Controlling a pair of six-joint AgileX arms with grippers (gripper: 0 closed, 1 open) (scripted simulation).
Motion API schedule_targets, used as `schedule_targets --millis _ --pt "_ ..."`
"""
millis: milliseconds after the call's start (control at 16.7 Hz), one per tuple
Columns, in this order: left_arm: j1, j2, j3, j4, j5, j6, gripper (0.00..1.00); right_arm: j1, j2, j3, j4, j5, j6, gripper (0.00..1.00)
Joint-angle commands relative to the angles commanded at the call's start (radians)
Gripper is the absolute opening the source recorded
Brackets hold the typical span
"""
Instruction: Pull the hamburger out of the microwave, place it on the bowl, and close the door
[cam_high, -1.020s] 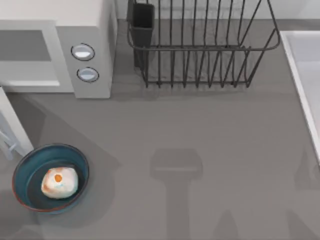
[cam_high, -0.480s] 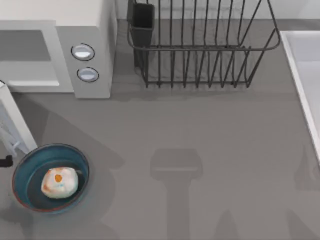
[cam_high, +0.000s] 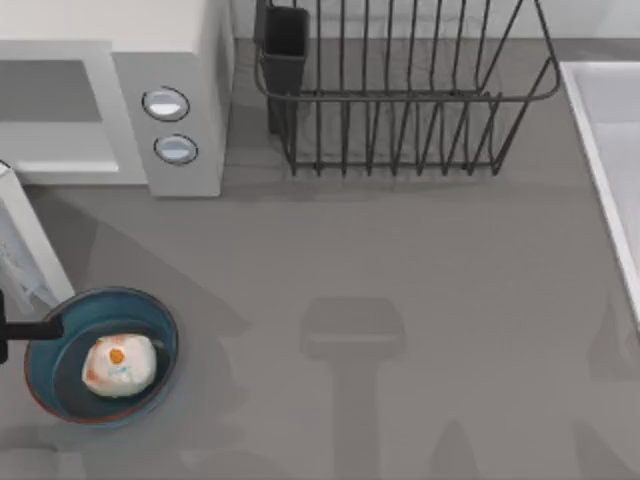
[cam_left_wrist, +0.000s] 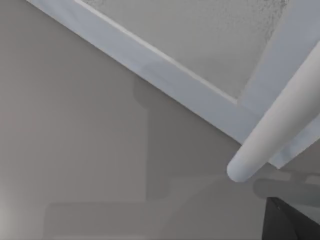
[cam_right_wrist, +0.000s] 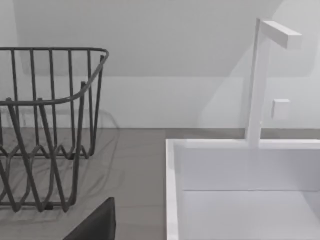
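The hamburger (cam_high: 118, 364), a whitish-tan lump with an orange spot, lies inside the blue bowl (cam_high: 165, 330) at the table's front left. Behind it stands the white microwave (cam_high: 180, 60) with its cavity open. Its door (cam_high: 30, 250) is swung out along the left edge, just above the bowl. A dark part of my left gripper (cam_high: 25, 328) reaches in from the left edge, between the door's lower end and the bowl's rim. The left wrist view looks closely at the door (cam_left_wrist: 190, 45) and its white bar handle (cam_left_wrist: 280, 135). My right gripper (cam_right_wrist: 95, 225) shows as a dark corner.
A dark wire dish rack (cam_high: 400, 100) stands at the back centre and also appears in the right wrist view (cam_right_wrist: 45, 125). A white sink (cam_high: 610, 150) with a faucet (cam_right_wrist: 260, 80) borders the right side. Grey tabletop stretches across the middle and right.
A dark part of my left gripper has come in from the left edge toward the bowl's rim. The door has swung slightly to the right. Hamburger and bowl have stayed put.
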Motion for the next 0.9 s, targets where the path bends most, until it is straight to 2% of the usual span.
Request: schedule_targets --millis 240,660,900 --pt "0.0 0.044 0.034 0.019 0.002 -0.001 0.0 0.0 0.0 0.0 0.0 0.0 0.0 1.0" --pt "-0.027 0.416 0.238 0.159 -0.014 -0.015 0.0 0.0 0.0 0.0 0.0 0.0 0.0 1.0" --pt "-0.036 0.512 0.305 0.208 -0.02 -0.021 0.0 0.0 0.0 0.0 0.0 0.0 0.0 1.0"
